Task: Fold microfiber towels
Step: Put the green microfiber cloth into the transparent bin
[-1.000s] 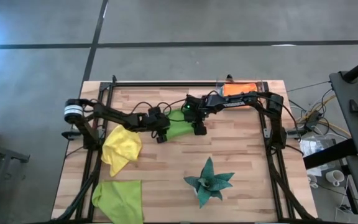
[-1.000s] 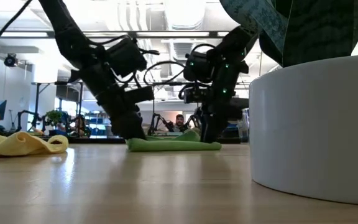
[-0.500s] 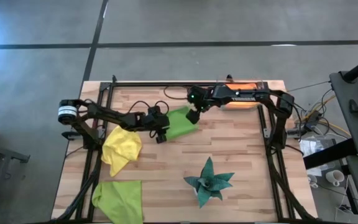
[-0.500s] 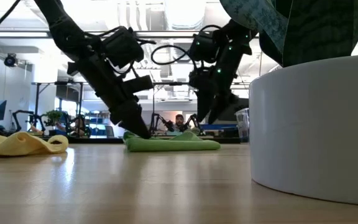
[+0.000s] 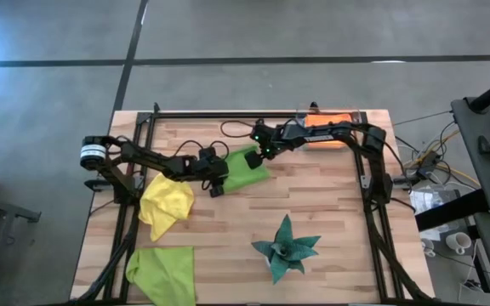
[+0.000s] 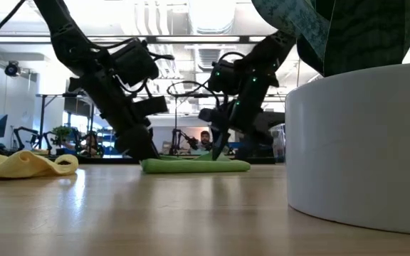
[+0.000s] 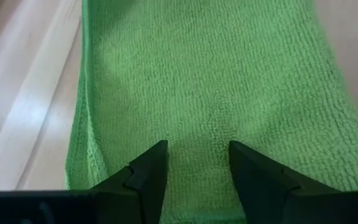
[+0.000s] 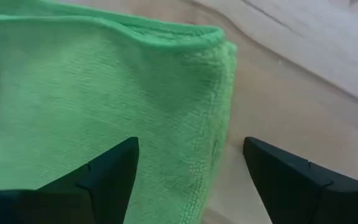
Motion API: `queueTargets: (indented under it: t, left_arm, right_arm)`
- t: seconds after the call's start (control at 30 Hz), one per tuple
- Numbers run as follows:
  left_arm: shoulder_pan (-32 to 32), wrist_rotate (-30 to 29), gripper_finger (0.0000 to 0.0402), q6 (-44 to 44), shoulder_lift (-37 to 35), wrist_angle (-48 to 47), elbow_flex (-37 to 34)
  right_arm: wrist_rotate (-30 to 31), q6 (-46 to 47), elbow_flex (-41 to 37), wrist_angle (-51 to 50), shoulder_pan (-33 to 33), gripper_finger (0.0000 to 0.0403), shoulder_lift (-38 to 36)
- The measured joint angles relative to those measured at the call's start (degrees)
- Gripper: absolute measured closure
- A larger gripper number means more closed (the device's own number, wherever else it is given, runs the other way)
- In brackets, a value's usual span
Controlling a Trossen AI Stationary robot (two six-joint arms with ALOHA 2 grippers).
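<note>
Butcher-block planks of the table (image 5: 330, 204) carry the folded lime green towel (image 5: 247, 170) lying flat between our two grippers. Our left gripper (image 7: 197, 163) presses on the cloth at one end with its jaws part open over the nap, pinching nothing we can see. Our right gripper (image 8: 190, 163) hangs over the opposite folded corner, jaws spread wide and empty, the towel's edge between them. We judge a fold just laid; next comes closing on an edge for the second fold.
</note>
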Motion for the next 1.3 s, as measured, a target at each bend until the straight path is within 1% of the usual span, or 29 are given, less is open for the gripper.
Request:
queueTargets:
  t: [0.33,0.87,1.0,1.1,1.17,1.3]
  left_arm:
    - [-0.02,0.02,0.0244,-0.02,0.04,0.98,0.04]
    - [-0.02,0.02,0.0244,-0.09,0.04,3.50,0.00]
    - [-0.02,-0.02,0.0244,-0.09,0.04,3.48,0.02]
    - [-0.02,-0.41,0.0244,-0.15,-0.05,3.81,0.02]
    - [-0.02,-2.05,0.0244,-0.17,-0.78,3.83,0.02]
    - [-0.02,-4.35,0.0244,-0.13,-3.77,1.75,0.02]
  right_arm:
    - [-1.54,4.69,0.09,0.64,0.64,0.0151,2.42]
    - [-2.08,4.98,1.90,2.89,2.21,0.0258,3.55]
    - [-2.10,4.40,1.85,3.09,2.21,0.0299,3.66]
    - [-1.63,3.86,1.80,3.16,2.21,0.0347,3.70]
    - [-0.99,2.21,1.79,3.21,2.23,0.0380,3.67]
    - [-0.79,-0.27,2.68,1.01,1.87,0.0389,2.97]
